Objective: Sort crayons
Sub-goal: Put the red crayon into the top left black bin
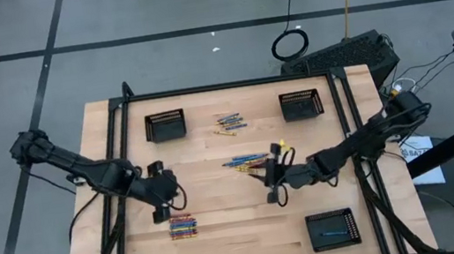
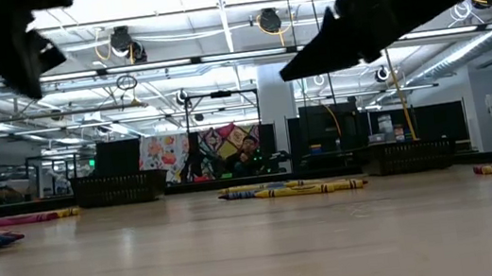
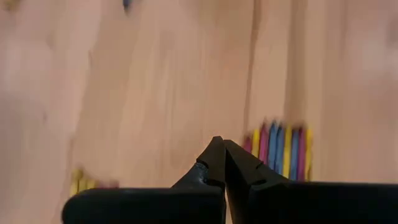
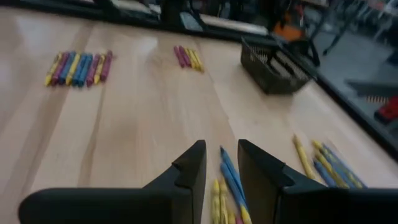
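The crayons lie in groups on the wooden table (image 1: 224, 234). A neat row of pink, blue and yellow ones (image 1: 183, 228) (image 3: 280, 149) (image 4: 78, 67) rests flat at the near left. My left gripper (image 1: 161, 209) (image 3: 221, 148) hovers shut just beside that row, pointing steeply down. A loose heap of blue and yellow crayons (image 1: 248, 161) (image 4: 229, 177) lies mid-table. My right gripper (image 1: 272, 183) (image 4: 221, 155) hangs above its near edge, nearly level, fingers apart with nothing between them. A third cluster (image 1: 228, 125) (image 4: 323, 163) lies farther back.
Three black mesh baskets stand on the table: far left (image 1: 164, 125) (image 4: 273, 65), far right (image 1: 300, 105) and near right (image 1: 333, 229). A few pink and yellow crayons (image 4: 188, 57) (image 3: 87, 182) lie apart at the left. Bare wood stretches along the near edge.
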